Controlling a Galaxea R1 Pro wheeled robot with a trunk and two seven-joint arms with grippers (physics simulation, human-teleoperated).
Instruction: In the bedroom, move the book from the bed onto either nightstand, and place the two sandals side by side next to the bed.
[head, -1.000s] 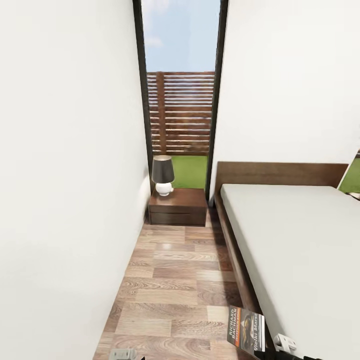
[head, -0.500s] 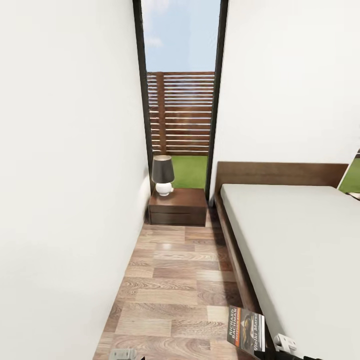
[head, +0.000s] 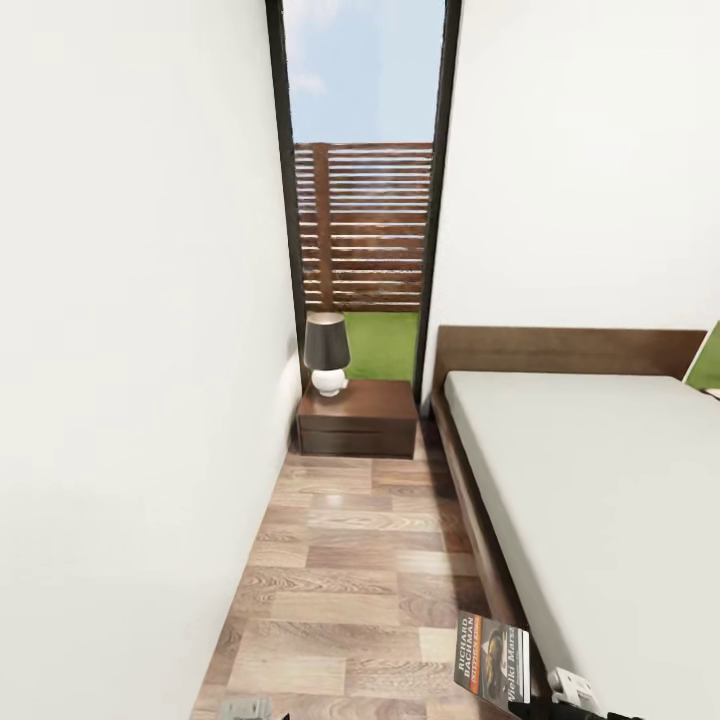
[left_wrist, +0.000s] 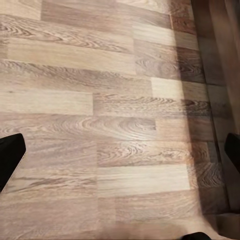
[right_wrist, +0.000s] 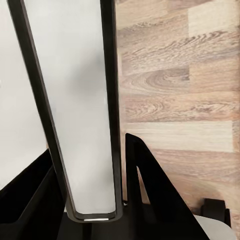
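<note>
My right gripper (right_wrist: 92, 200) is shut on the book (head: 492, 658), a thin paperback with "Richard Bachman" lettering and an orange band. It hangs upright over the wood floor beside the bed (head: 600, 500). In the right wrist view the book (right_wrist: 75, 100) stands edge-on between the two dark fingers. The dark-brown nightstand (head: 360, 418) stands ahead against the window wall, left of the headboard (head: 570, 350). My left gripper (left_wrist: 120, 155) is open over bare floor planks. The blue sandals are out of view.
A lamp (head: 326, 352) with a dark shade and white base occupies the nightstand's left part. A white wall (head: 130, 400) runs close on the left, leaving a narrow floor aisle (head: 350, 560) between it and the bed frame. A tall window (head: 365, 200) shows a slatted fence.
The whole head view has shifted slightly, so the camera moved a little. The book stays in my right gripper in the same place.
</note>
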